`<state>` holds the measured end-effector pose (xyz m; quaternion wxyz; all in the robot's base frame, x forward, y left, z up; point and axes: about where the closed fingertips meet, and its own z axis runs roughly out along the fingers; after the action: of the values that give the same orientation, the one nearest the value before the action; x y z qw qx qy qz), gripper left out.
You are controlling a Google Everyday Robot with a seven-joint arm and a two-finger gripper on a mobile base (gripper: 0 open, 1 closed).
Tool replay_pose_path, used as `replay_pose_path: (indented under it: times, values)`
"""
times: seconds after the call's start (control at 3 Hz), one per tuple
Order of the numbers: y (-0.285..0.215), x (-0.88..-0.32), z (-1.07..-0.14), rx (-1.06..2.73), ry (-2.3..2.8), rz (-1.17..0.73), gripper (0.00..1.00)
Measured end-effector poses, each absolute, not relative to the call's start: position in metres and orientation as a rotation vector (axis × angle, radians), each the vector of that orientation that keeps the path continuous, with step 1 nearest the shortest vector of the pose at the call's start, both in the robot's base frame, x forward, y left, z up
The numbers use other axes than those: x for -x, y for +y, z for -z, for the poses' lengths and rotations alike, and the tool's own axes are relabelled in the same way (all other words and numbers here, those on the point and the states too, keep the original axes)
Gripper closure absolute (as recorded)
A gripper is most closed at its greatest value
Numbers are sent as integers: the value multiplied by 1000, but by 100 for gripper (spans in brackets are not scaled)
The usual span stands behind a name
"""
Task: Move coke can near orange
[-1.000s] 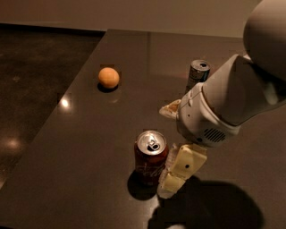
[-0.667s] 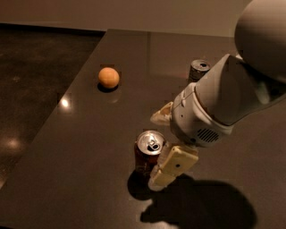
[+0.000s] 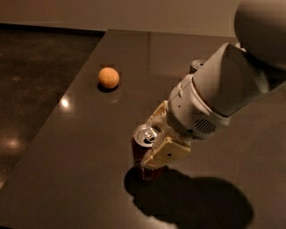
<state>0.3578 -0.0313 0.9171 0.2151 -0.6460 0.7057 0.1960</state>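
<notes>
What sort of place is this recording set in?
Likely an indoor office or lab: a dark glossy table, speckled floor, pale wall behind. The gripper sits at the coke can, near the table's front.

You'll find the can (image 3: 144, 134) at lower centre on the counter (image 3: 85, 174), the hand (image 3: 151, 142) at it from the right. The orange (image 3: 108, 77) sits upper left, well apart; a second can (image 3: 196, 66) upper right, behind the arm (image 3: 223, 89).

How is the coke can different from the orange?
The coke can is red with a silver top; the orange is pale orange. The can stands taller; the orange is a low ball. The claw is at the can; the orange sits alone. Both rest on the dark table.
</notes>
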Motion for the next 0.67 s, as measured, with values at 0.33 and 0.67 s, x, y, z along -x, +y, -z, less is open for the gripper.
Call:
replay_pose_path:
  times: [0.33, 0.67]
  values:
    - [-35, -380, -935, 1758, 1965, -493, 87]
    - [-48, -433, -957, 1681, 1994, -380, 100]
